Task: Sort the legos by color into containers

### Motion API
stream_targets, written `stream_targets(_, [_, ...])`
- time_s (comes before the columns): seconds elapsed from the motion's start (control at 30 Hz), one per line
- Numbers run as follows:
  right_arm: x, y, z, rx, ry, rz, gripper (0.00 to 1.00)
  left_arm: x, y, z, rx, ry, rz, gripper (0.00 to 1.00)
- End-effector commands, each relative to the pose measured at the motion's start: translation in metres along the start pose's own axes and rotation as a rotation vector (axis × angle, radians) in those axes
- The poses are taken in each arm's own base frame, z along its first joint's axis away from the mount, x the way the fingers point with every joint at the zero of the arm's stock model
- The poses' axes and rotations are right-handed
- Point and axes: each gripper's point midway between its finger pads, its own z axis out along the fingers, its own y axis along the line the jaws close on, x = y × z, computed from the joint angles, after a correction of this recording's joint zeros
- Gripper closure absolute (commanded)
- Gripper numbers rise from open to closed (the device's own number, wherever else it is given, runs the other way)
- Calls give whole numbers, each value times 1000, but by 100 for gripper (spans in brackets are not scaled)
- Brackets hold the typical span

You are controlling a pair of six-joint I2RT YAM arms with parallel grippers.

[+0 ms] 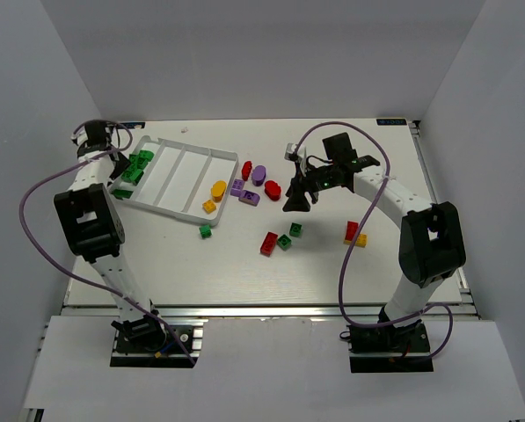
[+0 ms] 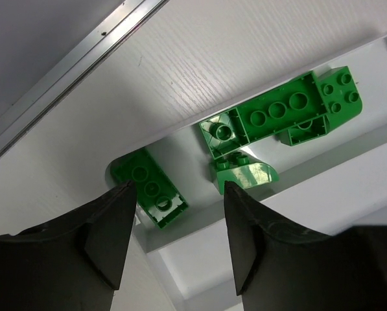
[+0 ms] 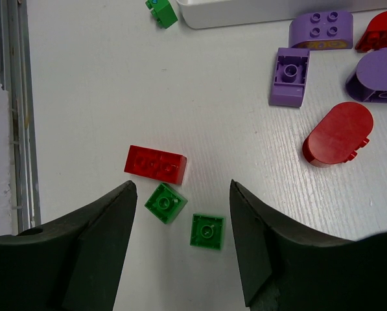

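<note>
Plastic, handling light and slick; not pinching any green lego; hovering with left end effector (image 2: 179,186), right end effector (image 3: 183,188) released.

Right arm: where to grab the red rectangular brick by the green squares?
Probably straight down on the red brick, pinching its long parallel sides near the end away from the green square crowding one side. It lies flat.

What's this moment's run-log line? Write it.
left fingers: open, over green bricks in tray | right fingers: open, above two green bricks on table
</note>
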Motion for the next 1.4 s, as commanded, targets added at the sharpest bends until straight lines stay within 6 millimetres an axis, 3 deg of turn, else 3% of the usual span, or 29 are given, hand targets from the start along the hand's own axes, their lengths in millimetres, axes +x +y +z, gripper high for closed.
stream_targets(0.0, [-24,2,-10,12,-40,-66,35,-21,-2,-9,6,-53,-21,33])
stream_targets(0.13, [-25,-3,-14,57,-33,-80,32,-29,-13,-36,92,-74,-32,31])
stream_targets(0.17, [-27,-4,-15,70,-35,-86,30,-25,-16,-53,150,-73,-29,30])
stream_targets(0.23, [-24,-11,-16,108,-25,-91,16,-24,-22,-72,224,-90,-19,28])
stream_targets(0.3, [-12,-18,-14,129,18,-77,14,-8,-17,-98,285,-85,-16,17])
stream_targets(0.33, [-4,-18,-16,128,63,-57,11,-4,-13,-105,292,-90,-21,13])
stream_targets(0.37, [9,-21,-13,114,109,-76,11,-9,-4,-126,287,-140,-39,2])
stream_targets(0.4, [17,-24,-14,120,145,-77,11,12,11,-123,251,-112,-40,2])
stream_targets(0.47, [35,-19,-15,97,199,-111,11,21,33,-132,193,-128,-84,2])
stream_targets(0.5, [41,-21,-16,84,216,-215,11,27,50,-141,152,-153,-103,2])
stream_targets(0.57, [60,-15,-18,65,249,-319,11,35,57,-150,164,-155,-109,2])
stream_targets(0.6, [65,-17,-19,56,263,-419,11,36,52,-163,217,-160,-110,2])
stream_targets(0.67, [76,-15,-18,41,279,-475,11,50,47,-170,279,-128,-101,2])
stream_targets(0.83, [78,-15,-9,15,248,-424,11,80,24,-204,501,-50,-88,5])
stream_targets(1.1, [102,-25,8,46,270,-357,11,140,43,-216,535,55,-84,9])
stream_targets(1.37, [113,-29,15,56,292,-328,14,166,54,-220,536,80,-131,9])
